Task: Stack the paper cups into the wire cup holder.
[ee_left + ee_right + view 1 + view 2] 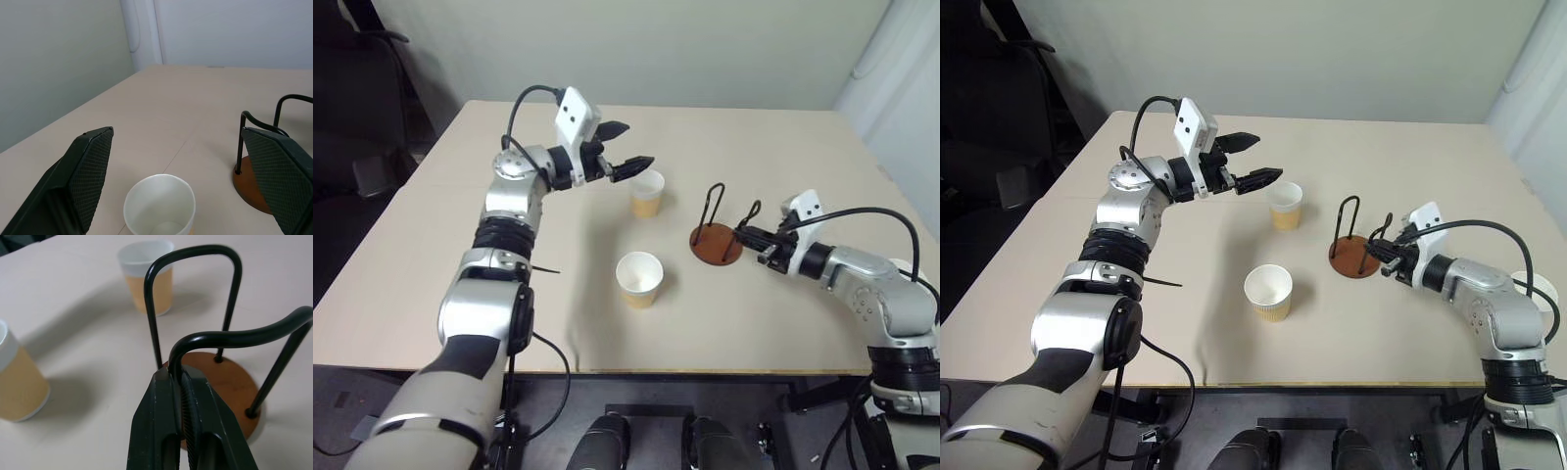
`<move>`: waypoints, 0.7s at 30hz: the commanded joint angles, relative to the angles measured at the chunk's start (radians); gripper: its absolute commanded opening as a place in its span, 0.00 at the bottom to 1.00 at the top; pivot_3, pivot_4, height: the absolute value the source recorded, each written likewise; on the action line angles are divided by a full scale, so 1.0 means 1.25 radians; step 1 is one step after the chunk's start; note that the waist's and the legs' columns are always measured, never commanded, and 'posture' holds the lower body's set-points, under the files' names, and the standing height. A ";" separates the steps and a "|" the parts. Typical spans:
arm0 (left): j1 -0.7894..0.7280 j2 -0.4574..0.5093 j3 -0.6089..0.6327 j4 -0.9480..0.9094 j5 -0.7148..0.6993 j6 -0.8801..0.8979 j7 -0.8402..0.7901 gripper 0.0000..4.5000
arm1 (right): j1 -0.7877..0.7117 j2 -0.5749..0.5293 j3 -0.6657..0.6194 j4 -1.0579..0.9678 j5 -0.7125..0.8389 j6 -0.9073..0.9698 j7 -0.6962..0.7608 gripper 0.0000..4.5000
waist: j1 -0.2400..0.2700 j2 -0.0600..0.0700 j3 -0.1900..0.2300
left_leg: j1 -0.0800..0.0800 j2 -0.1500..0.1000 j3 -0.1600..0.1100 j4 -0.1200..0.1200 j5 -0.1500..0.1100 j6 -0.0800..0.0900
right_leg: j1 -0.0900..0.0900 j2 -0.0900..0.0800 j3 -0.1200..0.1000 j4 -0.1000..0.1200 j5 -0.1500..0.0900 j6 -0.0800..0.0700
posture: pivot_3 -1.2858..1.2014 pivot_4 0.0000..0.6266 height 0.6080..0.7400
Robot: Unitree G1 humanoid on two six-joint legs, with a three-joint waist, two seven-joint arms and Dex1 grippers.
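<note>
The wire cup holder (717, 245) stands on the pale surface (431, 284), over toward the robot's right, its reddish-brown disc base flat and its thin black wire loops rising upright. No cup sits inside it. The right gripper (741, 231) is at the holder's near-right side, and the right wrist view shows its two black fingers (156, 431) pressed together on one of the wire loops, pinching the wire where it bends down toward the base. So that gripper is closed narrow, with the holder's wire between its pads.

Two paper cups stand upright and apart from the holder. The farther cup (647, 193) is to the left of the holder, tan outside and white inside, open mouth up. The nearer cup (639, 279) stands closer to the robot, roughly in front of the first one, well apart from the disc base. At the right edge of the right eye view a third paper cup (1534, 291) peeps out from behind the right arm.

The left gripper (623, 149) hangs just beside and above the farther cup, pointing level toward it, its fingers spread wide. The left wrist view shows the cup's white rim between the two textured pads (90, 174), neither touching it. It holds nothing.

I can read no brand, label or writing on the cups or holder.
</note>
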State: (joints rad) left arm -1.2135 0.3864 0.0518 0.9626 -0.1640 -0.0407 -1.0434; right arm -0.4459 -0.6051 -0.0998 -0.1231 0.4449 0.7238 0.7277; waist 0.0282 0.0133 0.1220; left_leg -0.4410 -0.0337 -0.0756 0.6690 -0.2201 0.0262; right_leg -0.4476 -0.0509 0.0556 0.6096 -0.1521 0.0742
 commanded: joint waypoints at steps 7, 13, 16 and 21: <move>-0.031 0.012 0.003 -0.005 0.003 -0.011 -0.006 1.00 | 0.036 -0.045 0.042 -0.031 -0.016 -0.014 0.038 0.11 | 0.000 0.000 0.000 | 0.000 0.000 0.000 0.001 0.000 0.000 | 0.001 0.000 0.000 0.000 0.000 0.000 | 0.52 0.24 1.00; -0.032 0.013 0.002 -0.004 0.003 -0.011 -0.009 1.00 | 0.037 -0.045 0.036 -0.029 -0.013 -0.013 0.030 0.54 | 0.000 0.000 0.000 | 0.000 0.000 0.001 0.001 0.000 0.000 | 0.001 0.000 0.000 0.000 0.001 0.001 | 0.52 0.24 1.00; -0.032 0.013 0.001 -0.003 0.003 -0.011 -0.012 1.00 | 0.035 -0.051 0.044 -0.025 -0.036 -0.030 0.021 0.81 | 0.000 0.000 0.000 | 0.000 0.000 0.000 0.001 0.000 0.001 | 0.001 0.000 0.000 0.000 0.001 0.001 | 0.52 0.24 1.00; -0.034 0.018 -0.003 -0.001 0.003 -0.005 -0.041 1.00 | 0.032 -0.065 0.016 -0.025 -0.036 -0.031 0.020 0.94 | 0.000 0.000 0.000 | 0.000 0.000 0.001 0.002 0.000 0.001 | 0.001 0.000 0.000 0.000 0.001 0.001 | 0.52 0.24 1.00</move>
State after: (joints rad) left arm -1.2162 0.3954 0.0456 0.9661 -0.1605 -0.0408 -1.0761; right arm -0.3865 -0.6669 -0.0322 -0.1336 0.3983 0.7043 0.7591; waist 0.0287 0.0130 0.1219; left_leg -0.4411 -0.0338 -0.0750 0.6711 -0.2197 0.0271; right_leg -0.4467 -0.0511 0.0559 0.6093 -0.1513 0.0756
